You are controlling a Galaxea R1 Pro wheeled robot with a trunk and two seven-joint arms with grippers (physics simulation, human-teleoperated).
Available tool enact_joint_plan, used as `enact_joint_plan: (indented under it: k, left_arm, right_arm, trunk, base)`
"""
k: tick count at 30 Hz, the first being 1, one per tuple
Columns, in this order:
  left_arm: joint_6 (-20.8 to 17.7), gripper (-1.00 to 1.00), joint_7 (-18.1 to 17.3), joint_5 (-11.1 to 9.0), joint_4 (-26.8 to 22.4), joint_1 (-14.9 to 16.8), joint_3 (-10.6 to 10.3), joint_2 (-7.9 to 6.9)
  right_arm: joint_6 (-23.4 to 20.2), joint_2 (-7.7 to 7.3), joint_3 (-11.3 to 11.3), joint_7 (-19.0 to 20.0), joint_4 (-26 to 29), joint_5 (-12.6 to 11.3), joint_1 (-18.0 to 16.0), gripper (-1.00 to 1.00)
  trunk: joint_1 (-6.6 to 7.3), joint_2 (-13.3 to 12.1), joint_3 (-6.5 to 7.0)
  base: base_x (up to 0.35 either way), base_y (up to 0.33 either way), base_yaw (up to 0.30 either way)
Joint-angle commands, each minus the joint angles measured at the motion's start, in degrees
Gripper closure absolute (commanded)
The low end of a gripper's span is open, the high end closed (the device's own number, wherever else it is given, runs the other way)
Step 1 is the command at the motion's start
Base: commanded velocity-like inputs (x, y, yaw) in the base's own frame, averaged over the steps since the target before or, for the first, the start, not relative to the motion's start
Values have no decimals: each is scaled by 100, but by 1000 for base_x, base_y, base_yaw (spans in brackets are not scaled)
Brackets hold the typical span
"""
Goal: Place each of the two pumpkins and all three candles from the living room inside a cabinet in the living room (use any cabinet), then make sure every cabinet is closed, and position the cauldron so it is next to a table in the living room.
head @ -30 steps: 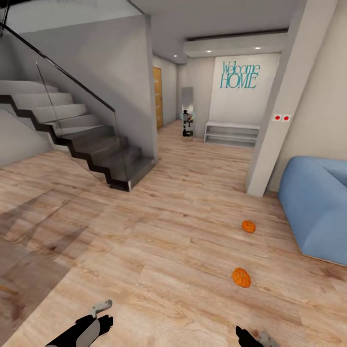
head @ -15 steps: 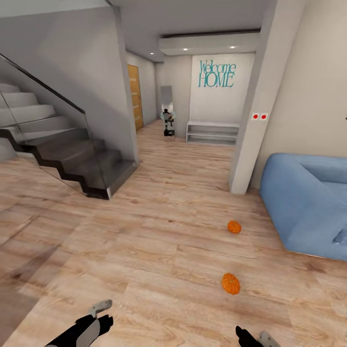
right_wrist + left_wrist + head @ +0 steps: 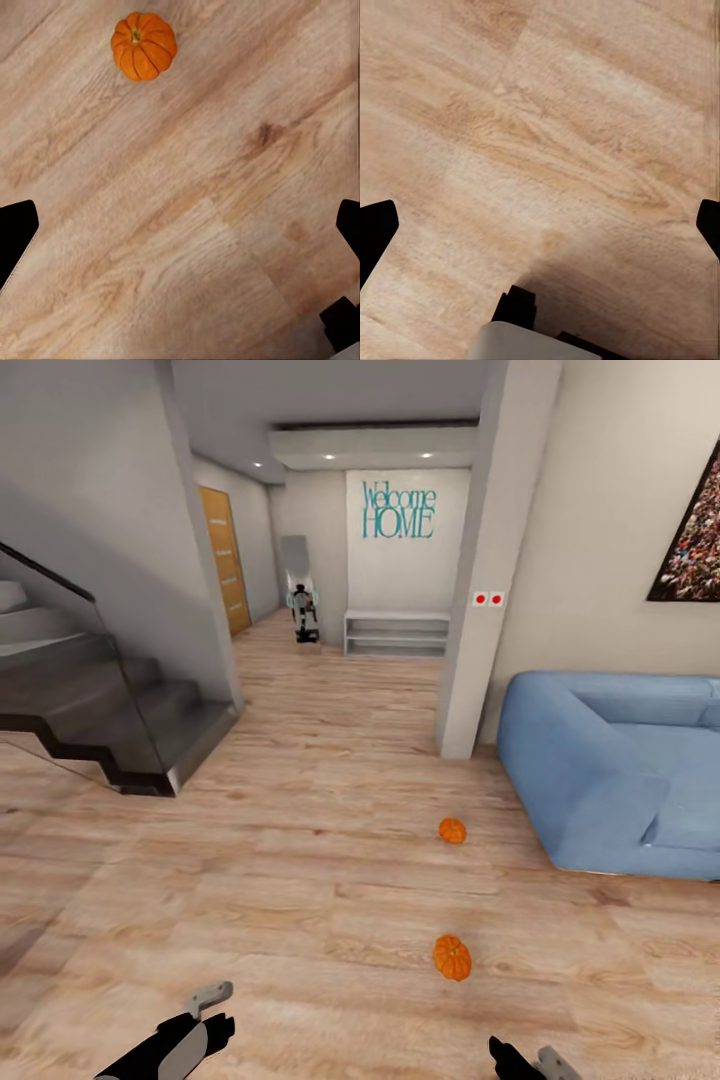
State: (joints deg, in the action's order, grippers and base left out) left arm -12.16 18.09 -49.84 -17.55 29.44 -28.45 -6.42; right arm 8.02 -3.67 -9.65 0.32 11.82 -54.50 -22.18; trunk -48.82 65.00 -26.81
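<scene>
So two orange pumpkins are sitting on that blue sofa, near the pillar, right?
Not quite. The two pumpkins lie on the wooden floor in front of the blue sofa, near the pillar, not on it. The head view shows this.

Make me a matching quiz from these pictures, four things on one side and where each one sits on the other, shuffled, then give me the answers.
Things:
1. nearer pumpkin
2. farther pumpkin
3. Welcome HOME sign
4. staircase

Places:
A. on the far hallway wall, above a low white shelf
B. on the wood floor close to the blue sofa
C. at the left of the head view
D. on the floor just ahead of the right gripper

Pairs: 1-D, 2-B, 3-A, 4-C
</scene>
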Motion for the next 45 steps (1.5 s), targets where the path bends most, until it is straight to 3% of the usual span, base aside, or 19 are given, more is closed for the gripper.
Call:
enact_joint_plan:
  k: [1, 45]
  left_arm:
    - [-24, -100, 45, -43, -20, 0, -47, -8]
    - [-24, -100, 45, -43, -20, 1, -47, -8]
  right_arm:
    - [24, -2, -47, 3, -4, -61, -5, -100]
    - [27, 7, -53, 3, -4, -61, -5, -100]
  trunk:
    - [-3, 3, -8]
    - [-3, 3, -79]
  base:
    - [238, 0, -268]
    - [113, 0, -267]
